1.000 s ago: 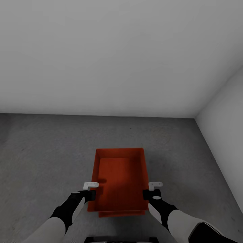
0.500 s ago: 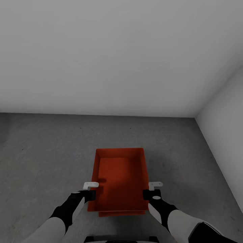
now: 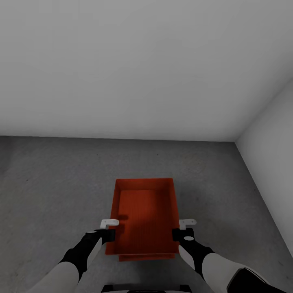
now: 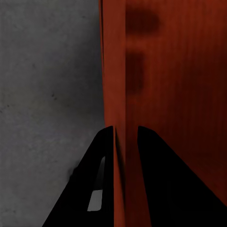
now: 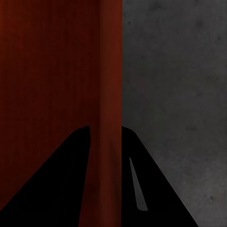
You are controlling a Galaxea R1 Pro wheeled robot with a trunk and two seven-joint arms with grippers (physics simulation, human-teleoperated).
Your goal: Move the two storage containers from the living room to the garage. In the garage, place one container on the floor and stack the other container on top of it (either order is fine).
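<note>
Grippers (image 3: 110, 235) (image 3: 182, 235) astride container (image 3: 144, 215) walls, lower bin (image 3: 144, 257) mostly hidden

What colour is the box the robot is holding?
Orange-red. The storage container shows best in the head view, against the dark grey floor.

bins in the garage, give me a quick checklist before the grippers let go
1. Left gripper on the top bin's side wall: ok, one finger on each face.
2. Right gripper on the opposite wall: ok, same straddle.
3. Second bin underneath: ok, its near edge peeks out below the top bin.
4. Top bin squared with the lower one: ok along the near edge; other edges hidden.
5. Top bin fully seated: cannot tell.
6. Floor dark grey concrete: ok.
</note>
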